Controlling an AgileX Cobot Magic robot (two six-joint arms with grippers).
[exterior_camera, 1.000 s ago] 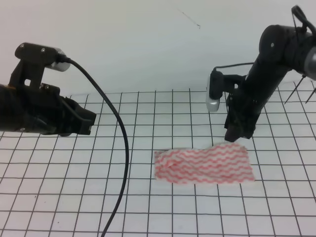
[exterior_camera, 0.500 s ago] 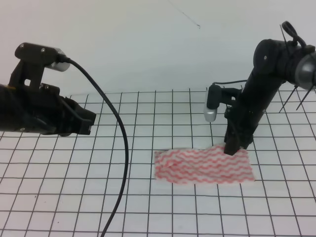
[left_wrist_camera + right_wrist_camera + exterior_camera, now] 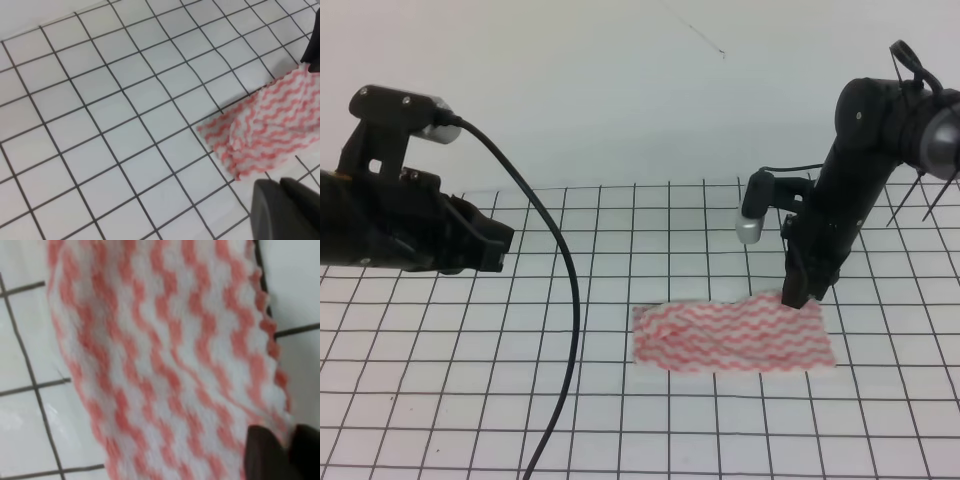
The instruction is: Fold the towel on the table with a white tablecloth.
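Note:
The towel [image 3: 730,335], white with red-pink wavy stripes, lies flat on the white grid tablecloth [image 3: 620,420] right of centre. My right gripper [image 3: 798,299] points down at the towel's far right corner, and its tips meet the cloth's edge there. In the right wrist view the two dark fingertips [image 3: 265,455] stand close together with the towel's [image 3: 165,365] scalloped edge pinched between them. My left gripper [image 3: 503,250] hovers at the far left, well away from the towel. The left wrist view shows its fingers [image 3: 282,205] together with nothing held, and the towel [image 3: 265,135] beyond them.
A black cable [image 3: 570,300] hangs from the left arm down across the tablecloth to the front edge. A plain white wall rises behind the table's back edge [image 3: 640,185]. Thin dark rods [image 3: 915,185] stick out at the far right.
My right gripper came down onto the towel's far right corner, then shifted slightly right, with the corner edge a little raised. The left arm has stayed still.

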